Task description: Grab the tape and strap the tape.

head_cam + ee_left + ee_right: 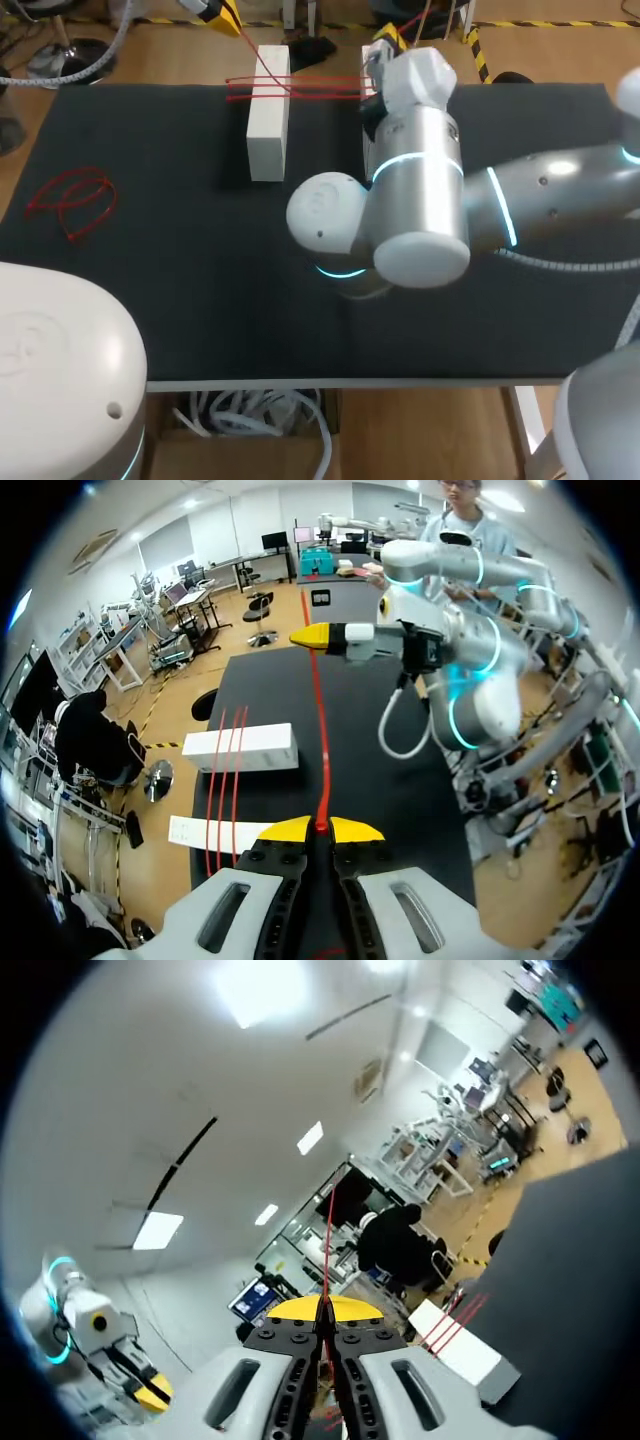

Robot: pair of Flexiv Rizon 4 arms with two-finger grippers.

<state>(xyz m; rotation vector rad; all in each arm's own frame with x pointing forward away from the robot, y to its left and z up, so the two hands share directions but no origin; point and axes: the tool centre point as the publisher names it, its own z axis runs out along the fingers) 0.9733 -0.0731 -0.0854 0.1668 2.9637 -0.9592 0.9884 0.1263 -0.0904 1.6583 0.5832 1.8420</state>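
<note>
Two white blocks (240, 748) stand side by side on the black worktop (200, 300), with several strands of red tape (318, 740) stretched across their tops. The left gripper (322, 828) has its fingers pinched on a single slack strand, which curves ahead toward the right gripper (322, 1312). The right gripper's fingers are likewise pressed together on the tape, the strand leading out ahead of them. A loose loop of tape (72, 205) lies well apart, near the worktop's left side.

left arm (60, 370): extended far forward, jaws pinched together | right arm (430, 200): across centre, jaws pinched together
</note>
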